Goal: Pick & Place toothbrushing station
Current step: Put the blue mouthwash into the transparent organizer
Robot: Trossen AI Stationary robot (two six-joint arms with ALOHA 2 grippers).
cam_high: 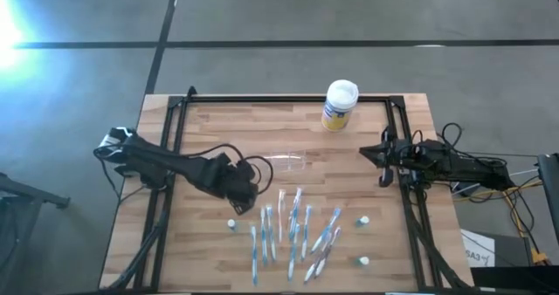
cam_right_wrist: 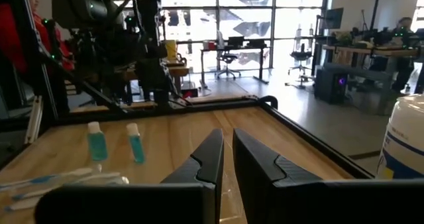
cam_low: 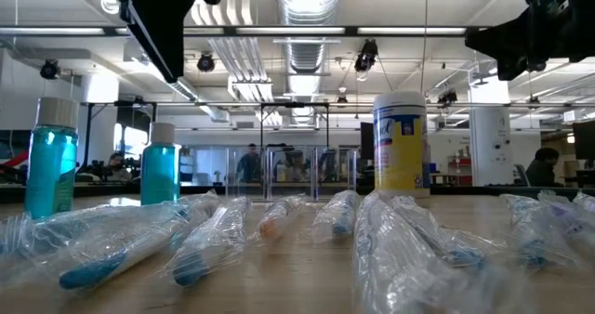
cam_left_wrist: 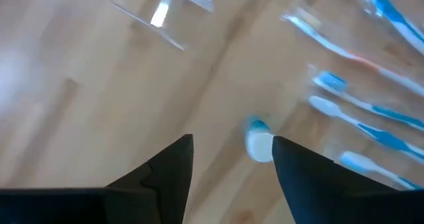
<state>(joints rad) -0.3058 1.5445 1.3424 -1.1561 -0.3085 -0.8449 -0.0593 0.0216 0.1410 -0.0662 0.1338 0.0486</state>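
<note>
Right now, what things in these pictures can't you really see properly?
- The toothbrushing station: in the high view only a faint glassy outline on the wood; in the left wrist view blurred by motion.
- Yellow canister: cut off by the right wrist picture's edge; its label is too small to read in the high view.
- Left gripper: partly cut off by the low view's top edge.

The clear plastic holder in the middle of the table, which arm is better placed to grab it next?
Probably the left. The left gripper hovers open just beside the clear holder, which shows in its wrist view. The right gripper waits shut at the table's right edge, farther off.
</note>
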